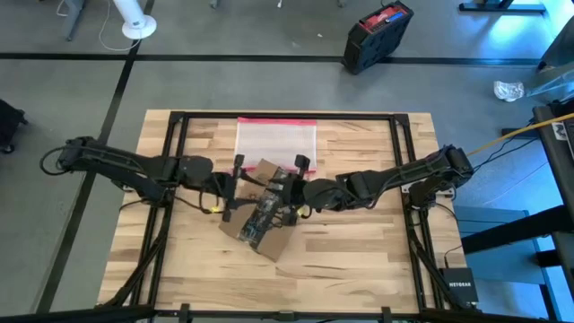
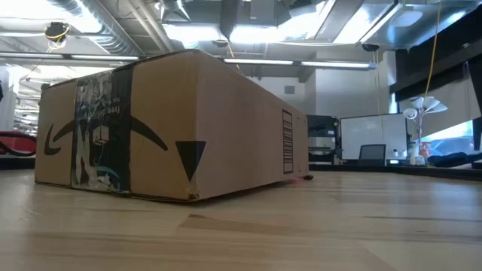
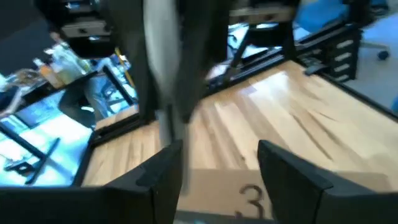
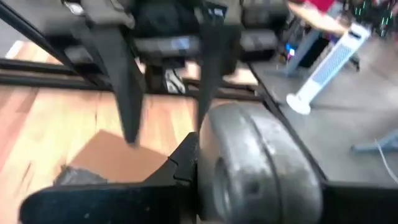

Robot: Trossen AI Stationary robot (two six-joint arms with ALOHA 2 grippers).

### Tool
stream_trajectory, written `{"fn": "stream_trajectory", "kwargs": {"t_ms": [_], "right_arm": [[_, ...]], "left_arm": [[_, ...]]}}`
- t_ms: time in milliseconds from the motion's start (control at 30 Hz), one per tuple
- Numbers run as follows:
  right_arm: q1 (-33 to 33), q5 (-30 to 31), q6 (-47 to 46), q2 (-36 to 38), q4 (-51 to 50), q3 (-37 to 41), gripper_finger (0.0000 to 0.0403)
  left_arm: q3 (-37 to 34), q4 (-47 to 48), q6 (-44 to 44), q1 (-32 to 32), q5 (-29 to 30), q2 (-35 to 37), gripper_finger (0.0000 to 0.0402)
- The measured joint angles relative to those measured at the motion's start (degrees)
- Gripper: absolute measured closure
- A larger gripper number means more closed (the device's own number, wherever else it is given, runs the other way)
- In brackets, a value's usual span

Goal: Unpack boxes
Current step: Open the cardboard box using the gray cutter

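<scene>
- The left arm is reaching in from the bench's left edge toward the middle, and the left gripper [image 1: 235, 190] is hovering just beside the left end of the cardboard box [image 1: 266, 213].
- In the left wrist view its two dark fingers [image 3: 163, 180] are standing spread apart, with bare cardboard showing between them; they are gripping nothing.
- The cardboard box is lying flat near the centre of the bench [image 1: 359, 260], turned at an angle to its edges, with a black tape strip [image 1: 263, 215] running along its top.
- In the low view the smile-arrow logo [image 2: 98, 128] and a barcode label [image 2: 287, 141] are showing on the box's sides.
- A clear pouch with a pink-red edge [image 1: 276, 139] is lying just behind the box, near the bench's far edge.
- The right arm is reaching in from the bench's right edge, and the right gripper [image 1: 289, 191] is sitting over the box's right end. It is nearly shut.
</scene>
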State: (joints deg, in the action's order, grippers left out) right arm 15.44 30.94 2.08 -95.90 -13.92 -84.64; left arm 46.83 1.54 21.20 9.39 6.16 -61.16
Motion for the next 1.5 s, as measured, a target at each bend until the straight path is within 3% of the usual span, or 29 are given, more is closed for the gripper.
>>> {"fn": "stream_trajectory", "kwargs": {"t_ms": [200, 367, 700, 1100, 1500], "right_arm": [[0.0, -0.3, -7.4, 0.0, -8.6, 0.0, 0.0337], [0.0, -0.7, -12.0, 0.0, -13.2, 0.0, 0.0337], [-0.2, -0.2, -15.9, 0.0, -20.6, 0.0, 0.0337], [-4.2, 2.1, -17.6, -2.2, -27.6, 0.0, 0.0337], [-8.1, 5.2, -18.2, -5.2, -29.7, 0.0, 0.0337]], "left_arm": [[0.0, 15.6, -8.4, 0.5, 0.8, 5.7, 0.0205], [-2.6, 25.0, -18.1, 1.6, 1.0, 6.0, 0.0205], [-11.6, 24.5, -31.1, 11.8, 0.1, 4.5, 0.0205], [-12.3, 24.9, -42.0, 21.8, 1.1, 4.4, 0.0205], [-16.4, 22.4, -49.5, 24.1, 2.4, -3.9, 0.0205]]}}
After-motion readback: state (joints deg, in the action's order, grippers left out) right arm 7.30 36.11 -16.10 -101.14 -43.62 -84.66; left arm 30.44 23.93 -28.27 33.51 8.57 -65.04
